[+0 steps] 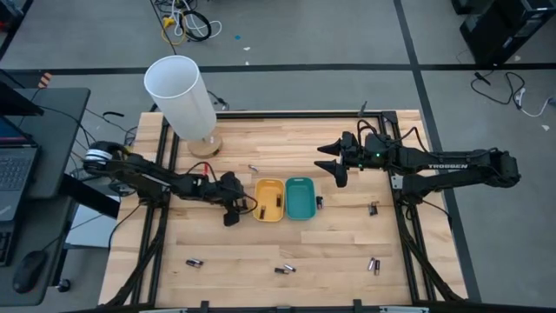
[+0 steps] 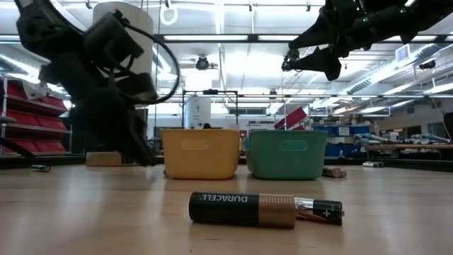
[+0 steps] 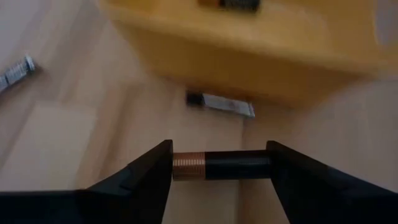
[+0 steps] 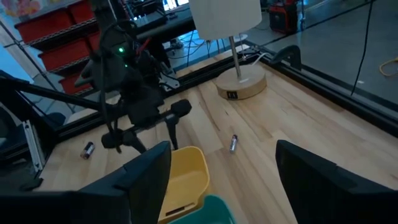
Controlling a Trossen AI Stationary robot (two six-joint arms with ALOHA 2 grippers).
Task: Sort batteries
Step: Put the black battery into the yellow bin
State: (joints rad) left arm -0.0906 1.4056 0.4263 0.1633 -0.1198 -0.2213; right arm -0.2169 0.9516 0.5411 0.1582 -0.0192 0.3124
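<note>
Left end effector (image 3: 219,165) pinches a battery (image 3: 221,166) crosswise by its ends, yellow tray (image 3: 261,50) just ahead; right end effector (image 1: 334,163) hovers wide open.

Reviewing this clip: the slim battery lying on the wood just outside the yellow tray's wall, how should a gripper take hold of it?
Probably from above, across its mid-body. The slim battery lies flat on the table, parallel to the yellow tray wall, so fingers must straddle its width with one finger on the tray side. The left gripper, shut on a battery, is nearest.
</note>
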